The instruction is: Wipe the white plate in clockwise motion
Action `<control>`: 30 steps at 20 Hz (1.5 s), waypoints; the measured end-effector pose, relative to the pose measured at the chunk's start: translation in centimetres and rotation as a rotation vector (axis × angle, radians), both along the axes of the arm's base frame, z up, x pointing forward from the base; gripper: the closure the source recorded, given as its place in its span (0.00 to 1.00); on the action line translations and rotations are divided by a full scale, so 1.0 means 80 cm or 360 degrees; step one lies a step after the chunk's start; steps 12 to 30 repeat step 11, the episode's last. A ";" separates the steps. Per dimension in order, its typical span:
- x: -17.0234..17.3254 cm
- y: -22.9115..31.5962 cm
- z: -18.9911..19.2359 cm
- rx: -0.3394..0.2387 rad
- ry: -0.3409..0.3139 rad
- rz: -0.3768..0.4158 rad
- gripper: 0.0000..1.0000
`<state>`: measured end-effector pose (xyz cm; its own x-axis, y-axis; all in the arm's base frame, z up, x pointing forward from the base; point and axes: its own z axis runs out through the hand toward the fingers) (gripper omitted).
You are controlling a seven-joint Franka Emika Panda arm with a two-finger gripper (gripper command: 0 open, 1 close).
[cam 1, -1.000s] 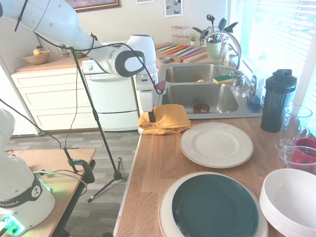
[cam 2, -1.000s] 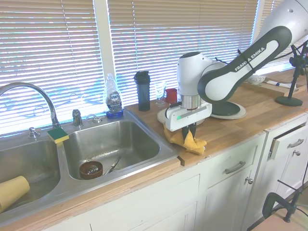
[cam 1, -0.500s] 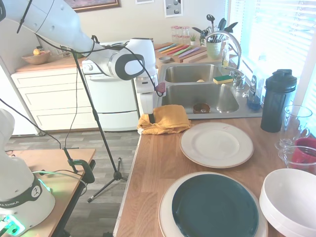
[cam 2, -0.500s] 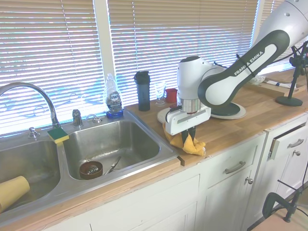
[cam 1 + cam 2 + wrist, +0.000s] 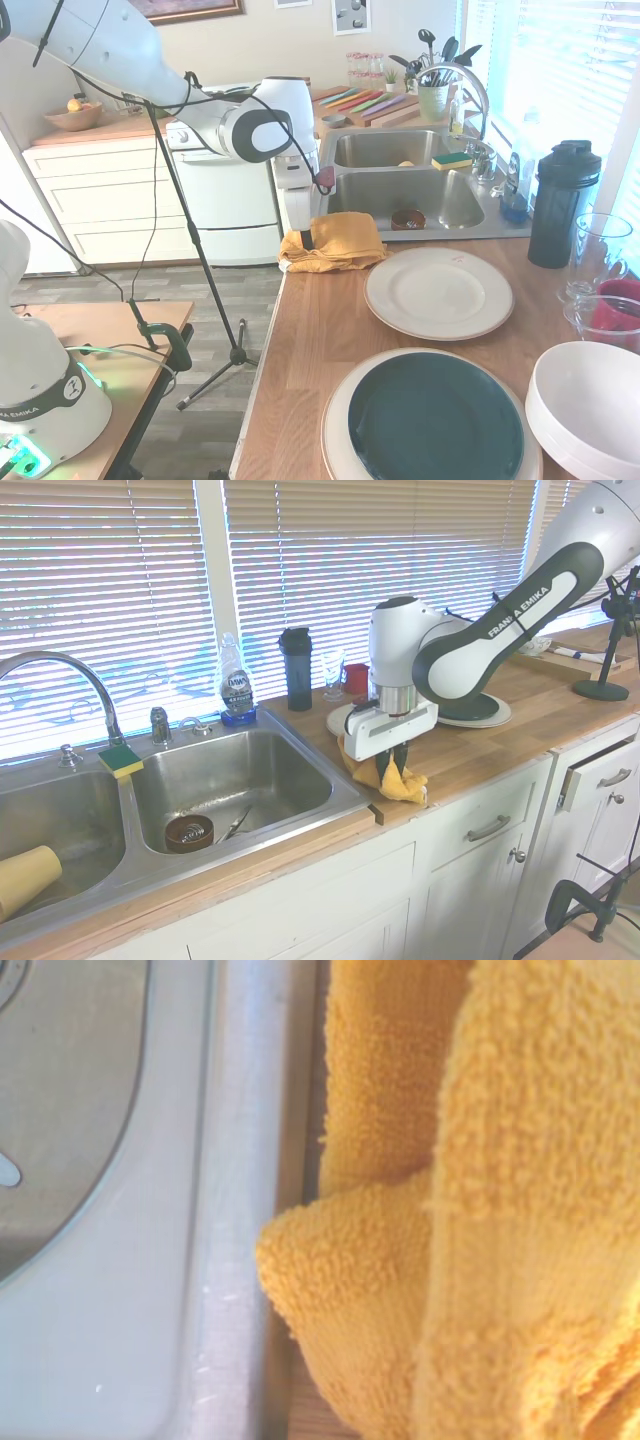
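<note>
Down on the yellow cloth (image 5: 335,243) at the bench (image 5: 320,340) edge, jaws seemingly pinching it. Pick-up step, judged; white plate (image 5: 438,292) unwiped. Next: lift, carry over, circle clockwise.

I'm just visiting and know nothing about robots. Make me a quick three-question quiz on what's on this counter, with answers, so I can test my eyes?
1. True or false: the yellow cloth is lying on the white plate.
2. Which is nearest the cloth? A) the white plate B) the green-centred plate C) the white bowl
3. Fill in: the robot's hand is down at the cloth near the counter's front edge, beside the ____.

Key: 1 false, the cloth sits on the counter beside the plate. 2 A. 3 sink.
</note>
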<state>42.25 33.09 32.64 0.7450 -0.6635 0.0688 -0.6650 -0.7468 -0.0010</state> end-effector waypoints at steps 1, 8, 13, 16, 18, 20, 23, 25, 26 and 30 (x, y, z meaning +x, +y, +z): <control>-0.001 0.001 0.001 0.0001 -0.0003 0.0003 0.00; -0.007 0.008 0.046 0.0026 -0.0082 0.0023 0.00; -0.014 0.017 0.083 0.0034 -0.0118 0.0035 0.00; -0.014 0.017 0.083 0.0034 -0.0118 0.0035 0.00; -0.014 0.017 0.083 0.0034 -0.0118 0.0035 0.00; -0.014 0.017 0.083 0.0034 -0.0118 0.0035 0.00; -0.014 0.017 0.083 0.0034 -0.0118 0.0035 0.00; -0.014 0.017 0.083 0.0034 -0.0118 0.0035 0.00; -0.014 0.017 0.083 0.0034 -0.0118 0.0035 0.00; -0.014 0.017 0.083 0.0034 -0.0118 0.0035 0.00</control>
